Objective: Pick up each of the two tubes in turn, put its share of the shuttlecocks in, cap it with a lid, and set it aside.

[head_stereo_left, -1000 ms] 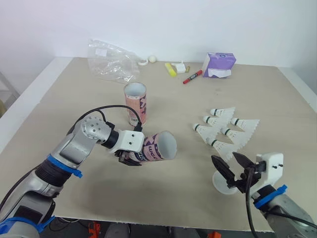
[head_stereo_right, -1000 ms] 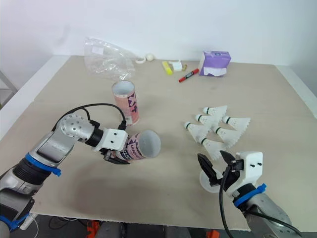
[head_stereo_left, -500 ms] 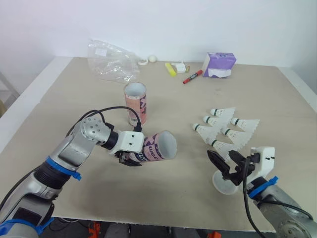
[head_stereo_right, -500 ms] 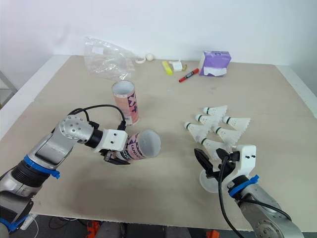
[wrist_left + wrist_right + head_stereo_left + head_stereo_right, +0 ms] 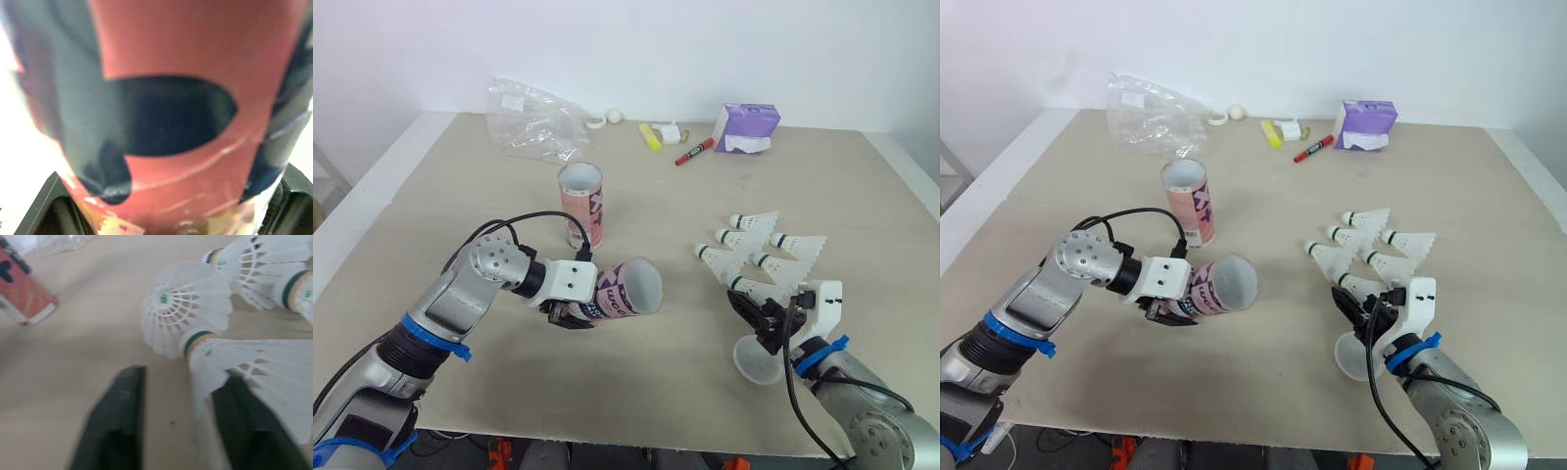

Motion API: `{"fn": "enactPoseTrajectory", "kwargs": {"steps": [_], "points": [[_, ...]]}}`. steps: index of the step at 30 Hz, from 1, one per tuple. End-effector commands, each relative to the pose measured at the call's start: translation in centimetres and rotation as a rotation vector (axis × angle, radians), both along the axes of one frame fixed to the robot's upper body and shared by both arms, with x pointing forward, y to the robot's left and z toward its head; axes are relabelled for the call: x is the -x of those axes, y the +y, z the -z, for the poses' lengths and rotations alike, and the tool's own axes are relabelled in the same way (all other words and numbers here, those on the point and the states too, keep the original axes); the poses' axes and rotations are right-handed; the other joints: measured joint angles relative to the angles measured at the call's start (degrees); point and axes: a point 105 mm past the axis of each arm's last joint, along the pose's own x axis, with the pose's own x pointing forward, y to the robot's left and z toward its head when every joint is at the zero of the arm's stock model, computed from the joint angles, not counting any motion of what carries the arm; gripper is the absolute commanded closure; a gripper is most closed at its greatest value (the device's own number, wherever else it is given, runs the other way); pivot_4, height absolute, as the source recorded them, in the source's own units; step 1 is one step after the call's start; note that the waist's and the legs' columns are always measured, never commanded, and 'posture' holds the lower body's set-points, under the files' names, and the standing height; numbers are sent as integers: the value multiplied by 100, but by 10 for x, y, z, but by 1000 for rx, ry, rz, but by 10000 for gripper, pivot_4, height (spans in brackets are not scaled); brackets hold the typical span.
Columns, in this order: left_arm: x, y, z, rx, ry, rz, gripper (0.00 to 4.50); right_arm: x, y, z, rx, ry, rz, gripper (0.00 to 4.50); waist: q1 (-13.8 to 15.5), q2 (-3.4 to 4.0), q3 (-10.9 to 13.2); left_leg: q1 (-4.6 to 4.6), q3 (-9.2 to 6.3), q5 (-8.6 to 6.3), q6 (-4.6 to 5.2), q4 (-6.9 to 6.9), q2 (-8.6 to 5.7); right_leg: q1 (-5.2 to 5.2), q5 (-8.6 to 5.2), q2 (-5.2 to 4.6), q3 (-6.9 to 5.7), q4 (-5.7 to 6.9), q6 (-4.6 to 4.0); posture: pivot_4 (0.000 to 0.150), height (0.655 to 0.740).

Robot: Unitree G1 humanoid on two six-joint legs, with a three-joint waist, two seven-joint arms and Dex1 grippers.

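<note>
My left gripper (image 5: pixel 570 311) is shut on a pink and purple tube (image 5: pixel 626 289) held nearly level just above the table, its open mouth facing right; that tube's printed wall (image 5: pixel 161 122) sits close to the wrist camera. A second matching tube (image 5: pixel 580 204) stands upright behind it. Several white shuttlecocks (image 5: pixel 759 255) lie in a cluster at the right. My right gripper (image 5: pixel 759 315) reaches at the nearest shuttlecock (image 5: pixel 244 367), its fingers (image 5: pixel 117 421) apart and open, the feather skirt against one finger. A white lid (image 5: pixel 756 360) lies under that wrist.
At the table's back lie a clear plastic bag (image 5: pixel 533 122), a purple tissue pack (image 5: pixel 745 127), a red marker (image 5: pixel 693 153), a yellow highlighter (image 5: pixel 650 137) and a small white ball (image 5: pixel 615 116). The table's front edge runs close below both arms.
My right gripper has moved forward past the lid to the nearest shuttlecock, and its fingers have drawn closer together. The left arm still holds the tube in the same place.
</note>
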Motion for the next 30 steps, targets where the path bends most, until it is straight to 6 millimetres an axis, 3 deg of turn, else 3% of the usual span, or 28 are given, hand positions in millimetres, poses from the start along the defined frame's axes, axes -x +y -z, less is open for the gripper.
{"fn": "enactPoseTrajectory", "kwargs": {"steps": [1,2,10,14,21,23,27,30], "points": [[3,0,2,-6,-3,0,10330,-2,-2,-8,4,-42,15,41155,0,0,0,0,0,0,0,0,0,0,0,0,0,0,0,1500,7400],[2,0,2,-6,-3,-1,10330,-2,-2,-7,4,-42,16,44370,0,0,0,0,0,0,0,0,0,0,0,0,0,0,0,1500,7400],[1,-2,3,-1,0,8,10330,3,-4,-15,20,-77,36,44370,-1,0,0,0,0,0,0,0,0,0,0,0,0,0,0,1500,7400],[-2,-4,3,-1,1,16,10330,15,-5,-47,135,-158,-8,44370,4,4,0,0,0,0,0,0,0,0,0,0,0,0,0,1500,7400],[-6,-7,5,-1,5,36,10330,48,31,-99,598,-348,-422,44370,16,14,-9,-2,-1,2,3,10,-10,8,-4,-8,3,0,11,1500,7400],[-7,-7,4,-1,5,38,10330,51,40,-106,660,-404,-496,44370,17,6,-8,0,-1,3,5,10,-11,11,-4,-7,5,-1,12,1500,7400],[-7,-9,5,14,30,27,10330,56,80,-117,843,-574,-749,44370,-2,11,-6,-1,10,3,5,18,-12,12,0,-12,9,-3,14,1500,7400],[-7,-10,4,28,44,9,10330,48,92,-120,893,-635,-784,44370,23,-2,-2,-3,7,5,6,17,-11,10,3,-10,6,-3,14,1500,7400]]}}
